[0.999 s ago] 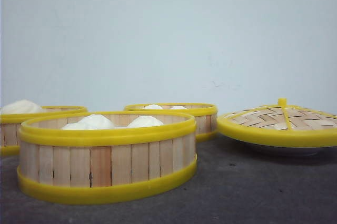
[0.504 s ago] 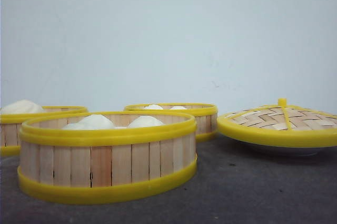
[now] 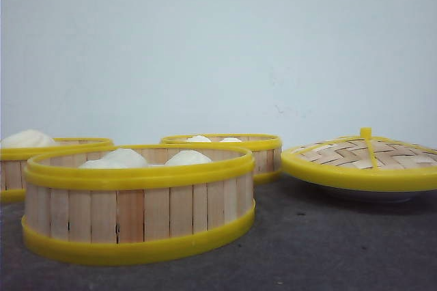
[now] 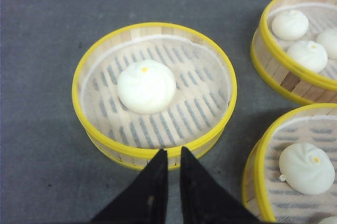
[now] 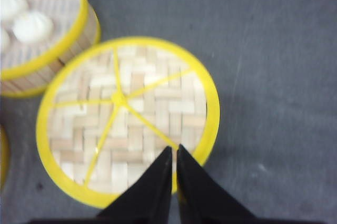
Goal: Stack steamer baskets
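Right, nothing is stacked yet: all three steamer baskets sit apart on the grey table [image 3: 341, 250]. Up front is the near basket [image 3: 140, 205] with several buns showing over its rim, the left basket [image 3: 41, 161] is off at the frame edge, and the far basket [image 3: 232, 151] stands behind, right next to the domed lid [image 3: 362, 161].

Over on the left wrist view, the left hand [image 4: 174, 155] hangs just above the rim of the single-bun basket [image 4: 154, 91], fingertips pinched almost together, holding nothing. The right hand [image 5: 174, 153] is the same story: tips nearly touching, empty, poised over the edge of the woven lid [image 5: 128, 119].

My read: the step in hand is a first lift, likely the single-bun basket. To do it well, the left hand needs to spread wide before it drops, straddle the wall so one finger goes inside and one outside, and clear that bun [image 4: 146, 86]. Keep the basket level, then seat its bottom rim squarely inside the next basket's top rim.

The count: three baskets, one lid, two hands. Buns: one in the single-bun basket, at least two in each neighbour, both cut off by the frame.
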`<state>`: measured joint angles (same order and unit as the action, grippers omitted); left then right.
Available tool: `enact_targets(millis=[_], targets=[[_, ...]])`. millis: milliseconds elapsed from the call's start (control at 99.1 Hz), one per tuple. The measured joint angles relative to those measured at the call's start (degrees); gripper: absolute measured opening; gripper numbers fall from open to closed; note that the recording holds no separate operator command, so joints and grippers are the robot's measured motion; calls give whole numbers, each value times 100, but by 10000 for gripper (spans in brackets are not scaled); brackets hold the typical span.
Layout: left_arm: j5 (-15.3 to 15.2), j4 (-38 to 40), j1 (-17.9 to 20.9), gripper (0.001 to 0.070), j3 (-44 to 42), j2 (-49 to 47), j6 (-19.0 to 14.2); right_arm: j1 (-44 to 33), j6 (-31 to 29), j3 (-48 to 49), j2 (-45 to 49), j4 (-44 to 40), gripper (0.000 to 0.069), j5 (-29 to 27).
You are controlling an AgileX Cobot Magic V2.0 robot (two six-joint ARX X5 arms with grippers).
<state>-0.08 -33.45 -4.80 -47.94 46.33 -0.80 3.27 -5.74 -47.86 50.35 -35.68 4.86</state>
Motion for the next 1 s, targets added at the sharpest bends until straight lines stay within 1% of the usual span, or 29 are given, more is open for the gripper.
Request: enact_targets(millis=[111,161,202,232,313,363,424,464,545,706,827,999], targets=[[0,-98,0,16,0,63,0,0,94,0,162,-96,14,0],[0,-107,0,39,0,63,0,0,118,0,188,-114,51,0],[0,-101,0,86,0,61,0,0,131,0,190,-111,120,0],[0,-105,0,137,0,59,0,0,142,0,190,-111,191,0],[0,-105,0,319,0,59,0,0,144,0,190,-111,408,-17],[0,-103,0,412,0,59,-2,0,144,0,190,-111,515,-24],[0,-103,0,470,0,59,-2,0,144,0,190,-111,571,-31],[0,-105,0,488,0,59,-4,0,144,0,190,-111,588,-33],[0,-103,0,502,0,59,-9,0,144,0,190,-76,601,28],[0,-103,0,507,0,59,-13,90,44,-48,487,474,604,522],[0,-98,0,507,0,59,-15,332,-37,-479,1209,612,604,590],[0,-98,0,507,0,59,-24,669,-55,-1663,2577,649,604,595]])
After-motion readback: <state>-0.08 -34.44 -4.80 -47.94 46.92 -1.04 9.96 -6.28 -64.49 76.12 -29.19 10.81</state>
